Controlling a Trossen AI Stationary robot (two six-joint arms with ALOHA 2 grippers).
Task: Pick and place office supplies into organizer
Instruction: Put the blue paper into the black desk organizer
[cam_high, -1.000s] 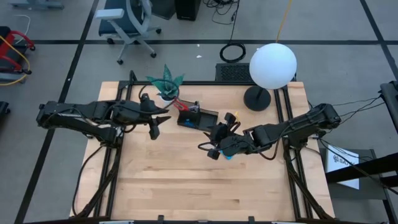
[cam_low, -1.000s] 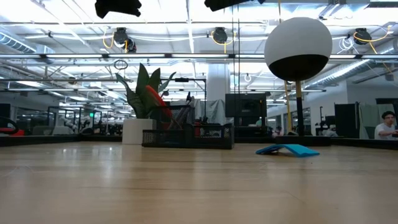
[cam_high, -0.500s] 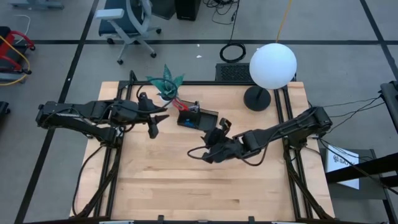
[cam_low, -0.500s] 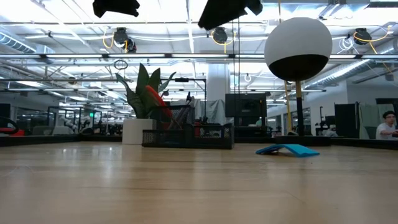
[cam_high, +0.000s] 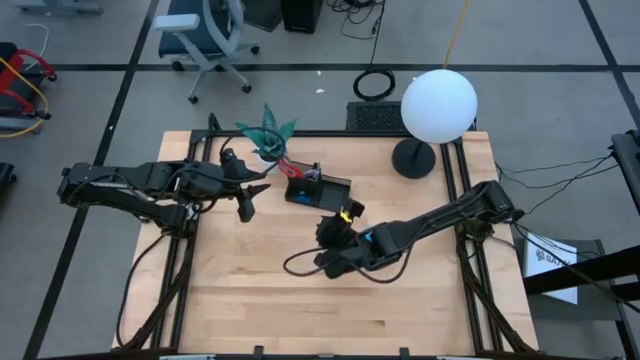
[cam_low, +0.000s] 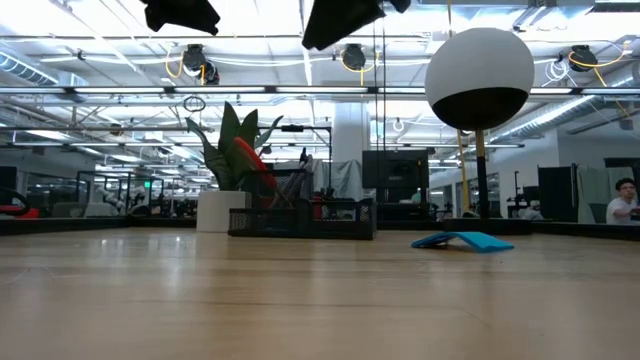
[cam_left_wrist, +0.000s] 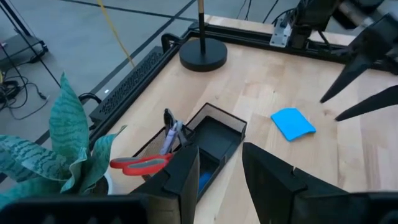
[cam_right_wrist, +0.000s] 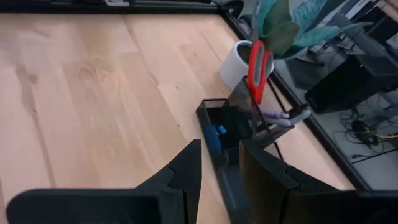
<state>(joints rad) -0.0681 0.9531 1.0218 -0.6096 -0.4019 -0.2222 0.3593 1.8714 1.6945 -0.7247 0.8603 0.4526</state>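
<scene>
- Claw on the left arm (cam_left_wrist: 217, 152) hovers over the worktop (cam_high: 260, 290) just left of the organizer (cam_high: 318, 188), its fingers parted and empty. If it swings right after dropping low, it could knock the tray askew or tip it.
- Potted plant (cam_high: 267, 132) stands just behind the organizer's left end. A low approach from that side risks brushing its leaves or nudging the white pot.
- Red-handled scissors (cam_right_wrist: 256, 62) stand upright in the taller back section, with pens (cam_right_wrist: 280, 115) leaning beside them. Anything dropped in from above could catch on the handles and bounce out, or lever the pens over the rim.
- Tiny blue block (cam_right_wrist: 219, 130) lies in a low front compartment, which looks narrow. A flat item set there would likely bridge the walls rather than seat.
- Claw on the right arm (cam_right_wrist: 219, 149) is raised off the worktop in front of the organizer, fingers parted and holding nothing. It points toward the tray, so a forward push could shove the light tray back into the plant.
- Blue notepad (cam_left_wrist: 293, 122) lies on the worktop, well apart from the organizer, with one edge curled up in the low view. Being thin, it may slide or fold under a pinch, and fingertips could scrape the wood.
- Lamp base (cam_high: 412, 158) sits beyond the notepad. A wide elbow sweep by the right arm might strike its stem.
</scene>
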